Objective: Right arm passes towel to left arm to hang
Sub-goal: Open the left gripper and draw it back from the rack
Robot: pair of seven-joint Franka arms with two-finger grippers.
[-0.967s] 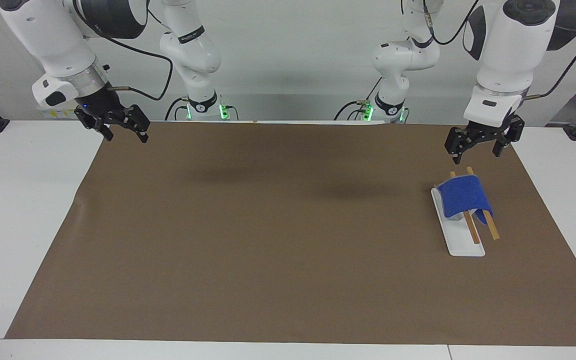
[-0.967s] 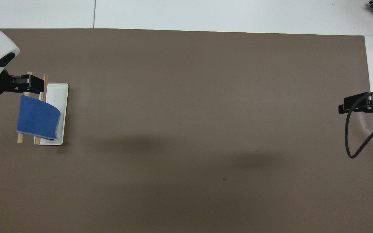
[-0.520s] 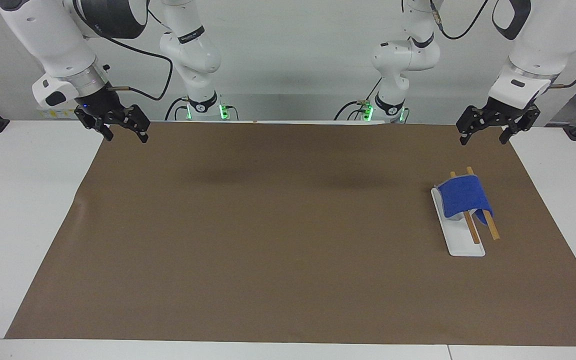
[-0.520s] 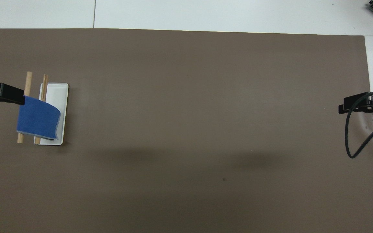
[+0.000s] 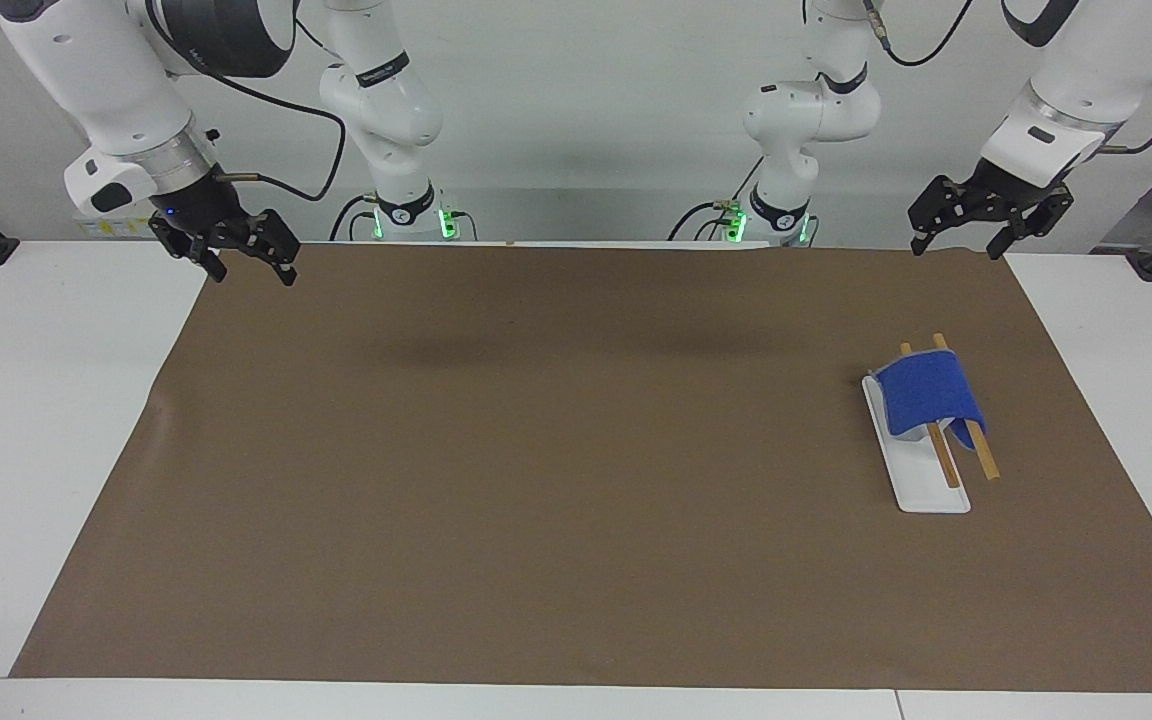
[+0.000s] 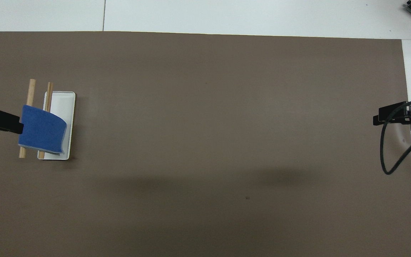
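Blue terry towel [image 5: 926, 392] draped over the two-rod wooden rack [image 5: 948, 462]. Left gripper [image 5: 979, 232] raised clear of the rack, jaws wide, empty. Right gripper [image 5: 241, 262] well apart from the rack, likewise.

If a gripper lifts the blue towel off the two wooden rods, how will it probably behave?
The towel bends over both rods and sags, so it is probably floppy and would hang limp. Its fuzzy terry surface suggests little slipping. It looks light.
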